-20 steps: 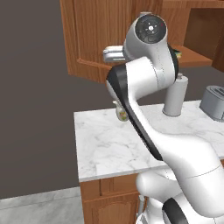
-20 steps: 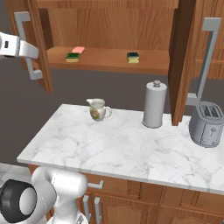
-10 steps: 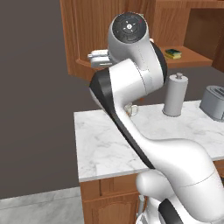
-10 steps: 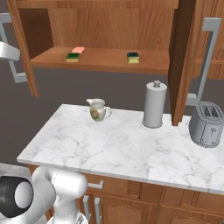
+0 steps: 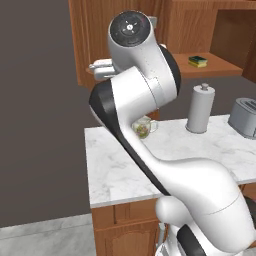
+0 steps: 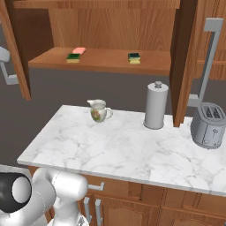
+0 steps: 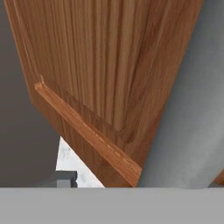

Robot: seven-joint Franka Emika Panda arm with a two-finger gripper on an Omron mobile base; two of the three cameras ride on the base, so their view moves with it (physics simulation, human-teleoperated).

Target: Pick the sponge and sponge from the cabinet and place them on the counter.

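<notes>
Both cabinet (image 6: 110, 26) doors stand open. On the wooden shelf lie two sponges, yellow with green tops: one sponge (image 6: 73, 58) at the left, just in front of a pink block (image 6: 79, 50), and the other sponge (image 6: 133, 58) near the middle, also seen from the left base (image 5: 198, 61). My gripper (image 5: 98, 69) is up at the left door's (image 6: 15, 48) outer face. In the hand view the grey bar handle (image 7: 188, 109) runs between my fingers. One fingertip (image 7: 65, 178) stands clear of it, so the jaws are open. The marble counter (image 6: 119, 150) lies below.
On the counter stand a floral jug (image 6: 99, 110), a grey paper-towel roll (image 6: 156, 105) and a toaster (image 6: 209, 125) at the right. The right cabinet door (image 6: 185, 57) with its long handle (image 6: 212, 53) juts out above the toaster. My arm's white body (image 5: 145, 100) rises before the shelf's left part.
The left door has swung wider open, with my hand moving left along with it. The jaws look as open as before.
</notes>
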